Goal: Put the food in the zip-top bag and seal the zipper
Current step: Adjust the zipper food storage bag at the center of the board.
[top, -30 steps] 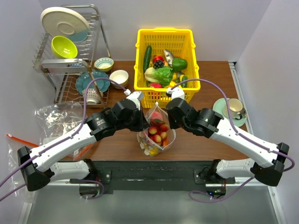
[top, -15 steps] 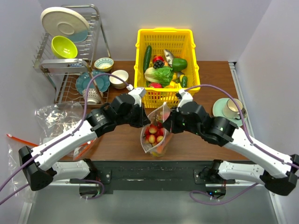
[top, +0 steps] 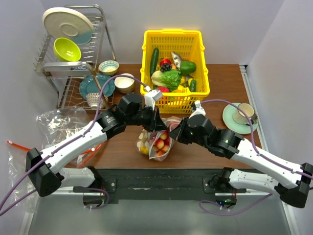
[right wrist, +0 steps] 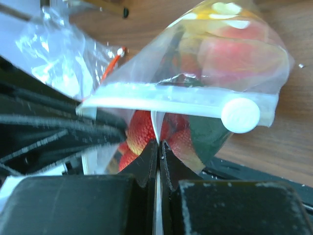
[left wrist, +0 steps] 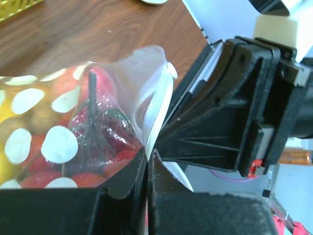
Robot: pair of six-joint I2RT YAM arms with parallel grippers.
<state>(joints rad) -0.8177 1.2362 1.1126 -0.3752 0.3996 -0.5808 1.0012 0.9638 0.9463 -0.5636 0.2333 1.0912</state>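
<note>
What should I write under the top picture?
The left hand and right hand pinch the filled bag near a basket.

No text, label, brand, number or sign can be read in any of the views. The only print is the pattern of whitish round dots on the clear plastic zip-top bag [left wrist: 58, 144], and these dots are plain, with no letters on them.
</note>
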